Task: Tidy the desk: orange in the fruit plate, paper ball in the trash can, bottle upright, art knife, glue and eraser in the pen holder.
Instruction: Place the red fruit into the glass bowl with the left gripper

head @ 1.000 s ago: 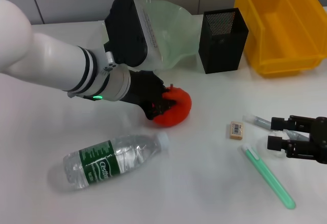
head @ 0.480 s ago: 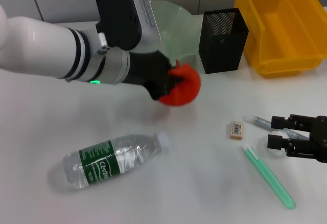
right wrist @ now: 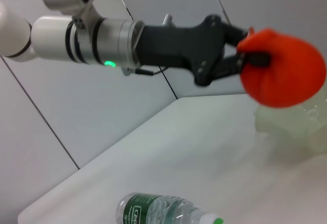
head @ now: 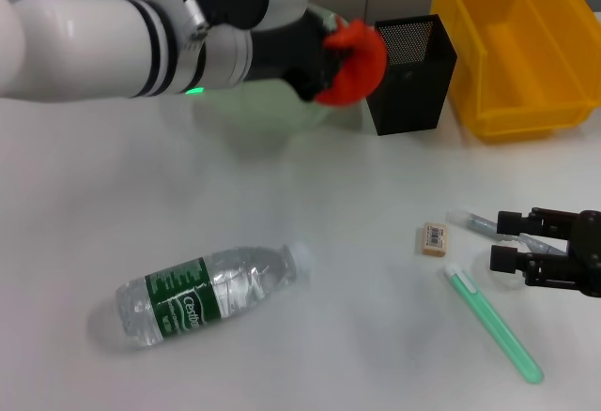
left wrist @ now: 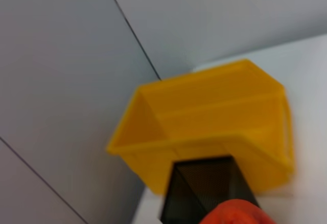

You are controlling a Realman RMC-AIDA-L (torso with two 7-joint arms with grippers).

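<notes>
Near the desk's far edge, the left gripper (head: 331,54) carries the orange (head: 354,62) in the air, jaws shut on it from both sides; right wrist view shows the dark fingers (right wrist: 240,47) pinching the fruit (right wrist: 283,73) w/ the pale-green fruit plate (right wrist: 296,124) just under and beyond it. From the head view the orange hangs over the plate's rim (head: 329,115), on the side next to the pen holder (head: 410,73); most of the plate is hidden behind the arm. Left wrist view shows only the orange's top (left wrist: 235,214), the holder (left wrist: 207,185) and the trash can (left wrist: 204,127) behind it.

Step in hand, by judgement: orange to fruit plate, transport phase, nearly over target. Next move likely calls for shifting a bit away from the pen holder, toward the bowl's middle, lowering into it, then opening the jaws; release low so the fruit doesn't roll out over the wavy rim.

Rest of the task looks undone: bottle (head: 207,294) lies on its side toward the desk's near edge, eraser (head: 434,238) sits on the desk toward the right edge, green pen-like tool (head: 493,322) beside it. Right gripper (head: 507,242) waits low near the right edge, jaws apart, holding nothing as far as can be seen; a clear tube-like item (head: 472,222) lies just by it. Paper ball partly visible beneath the right gripper's fingers.
</notes>
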